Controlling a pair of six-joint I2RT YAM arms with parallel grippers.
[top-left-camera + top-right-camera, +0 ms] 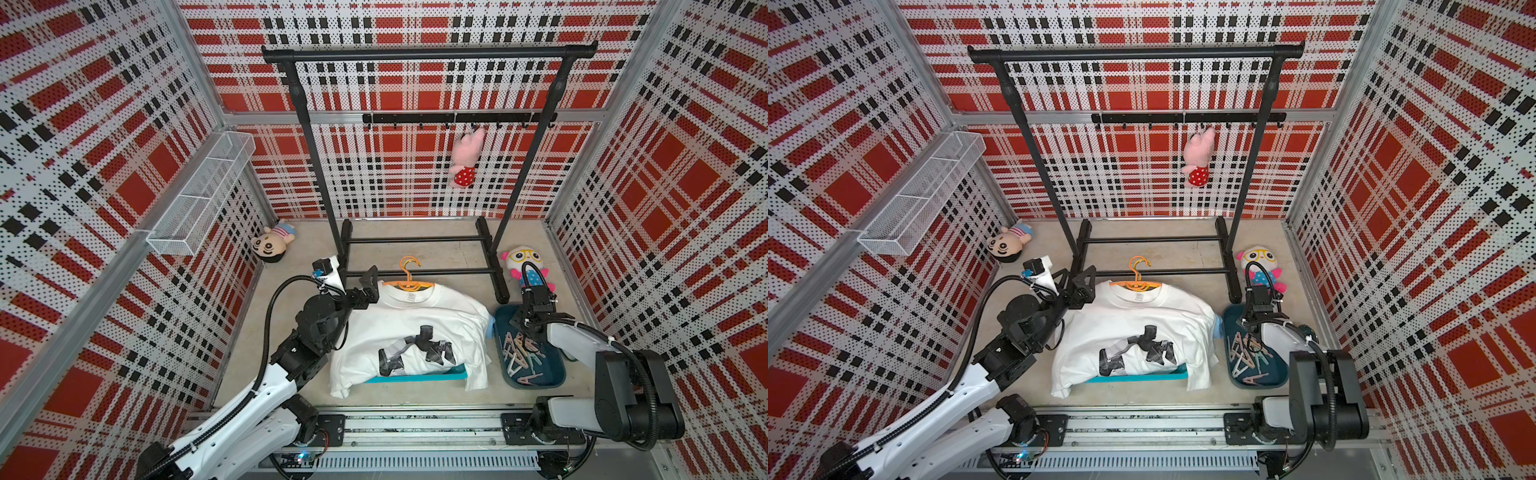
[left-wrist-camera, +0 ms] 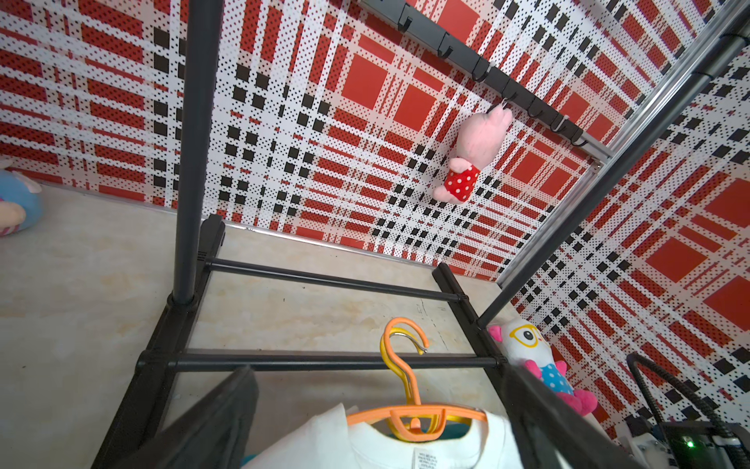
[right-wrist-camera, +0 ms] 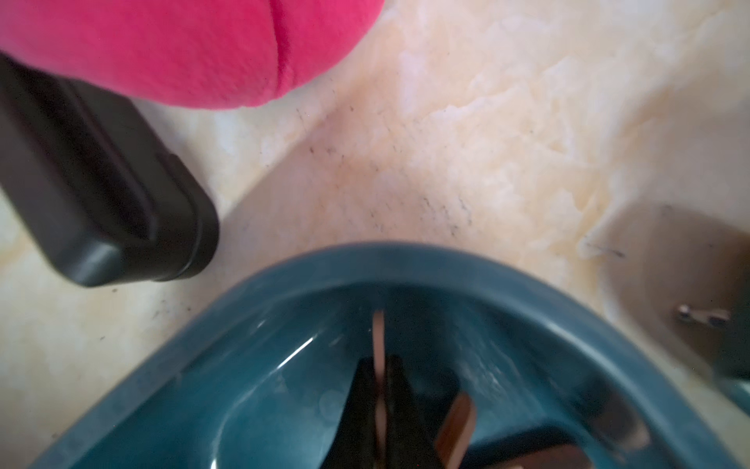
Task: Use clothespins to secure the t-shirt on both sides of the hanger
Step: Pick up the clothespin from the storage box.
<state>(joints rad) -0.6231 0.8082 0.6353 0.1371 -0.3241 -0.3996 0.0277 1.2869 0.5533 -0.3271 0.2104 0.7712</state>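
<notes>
The white t-shirt [image 1: 415,320] with a black print lies flat in the middle of the table [image 1: 440,249], its collar toward 12 o'clock. The orange hanger [image 1: 405,284] is already inside the neck, and its hook sticks out past the collar. At 3 o'clock from the shirt, just beside it, stands a dark blue tray [image 1: 552,368], and the clothespins [image 1: 519,353] lie in it in a loose pile. The right hand [image 3: 379,365] is down inside this tray, toward its 12 o'clock end. The right wrist view is blurred, but the two black fingers are pressed together on one thin pale pink clothespin [image 3: 378,331], which stands out from between them. The left hand [image 1: 1072,279] is at 10 o'clock from the shirt, near the shoulder, with its fingers wide apart and holding nothing. In the left wrist view the collar and the hanger show in the space between the two fingers. A black clothes rack [image 1: 428,54] stands at 12 o'clock behind the hanger. A plush toy with yellow glasses [image 1: 524,262] sits at 12 o'clock from the tray.
</notes>
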